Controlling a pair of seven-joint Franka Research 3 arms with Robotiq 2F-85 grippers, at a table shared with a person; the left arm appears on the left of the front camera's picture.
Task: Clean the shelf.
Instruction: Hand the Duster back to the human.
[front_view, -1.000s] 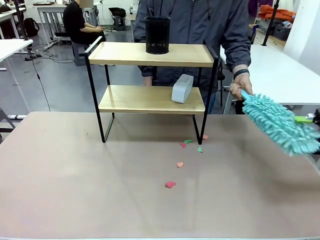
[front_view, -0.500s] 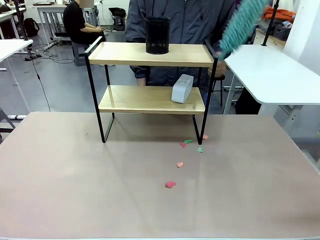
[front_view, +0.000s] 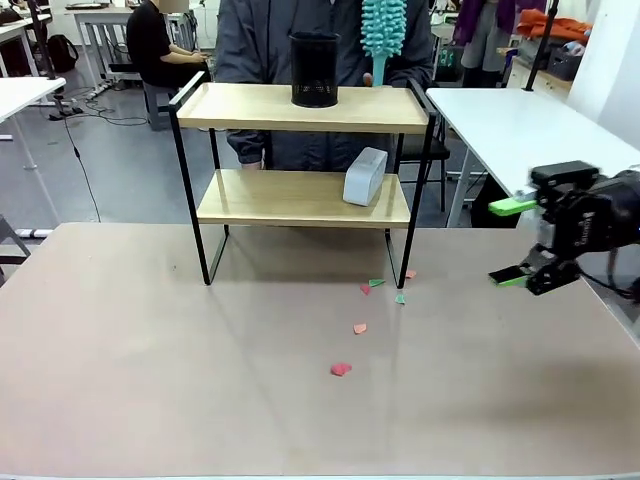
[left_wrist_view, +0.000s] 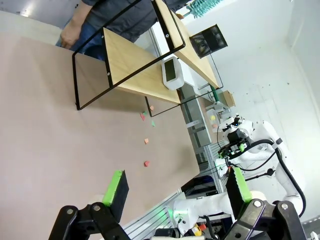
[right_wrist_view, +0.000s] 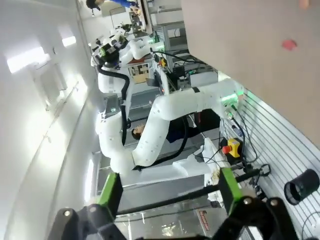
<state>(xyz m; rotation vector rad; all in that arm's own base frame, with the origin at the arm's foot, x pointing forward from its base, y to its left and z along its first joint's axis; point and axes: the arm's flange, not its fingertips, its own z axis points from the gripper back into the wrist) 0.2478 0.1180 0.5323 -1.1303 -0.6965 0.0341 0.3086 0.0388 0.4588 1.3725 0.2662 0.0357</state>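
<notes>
- The right gripper (front_view: 515, 243) hung over the table's right edge, its green-padded fingers spread wide with nothing between them, one pad above the other.
- The left gripper (left_wrist_view: 175, 190) was likewise spread and empty, held above the near part of the brown table (front_view: 150, 380).
- Wide bare tabletop lay between both grippers and the shelf, broken by a few small red, orange and green scraps (front_view: 341, 369) scattered from the shelf's right front leg toward the near middle.
- The shelf (front_view: 300, 198) stood at the table's far edge, slightly left of centre, its long axis running left to right and its open front facing the robot.
- A black mesh cup (front_view: 315, 70) stood upright on the top board; what it held could not be told.
- A pale grey box-like device (front_view: 365, 177) stood toward the right end of the lower board.
- Behind the shelf a person held a teal duster (front_view: 383, 30) upright above the top board, right of the cup.
- A white table (front_view: 520, 125) stood to the far right.
</notes>
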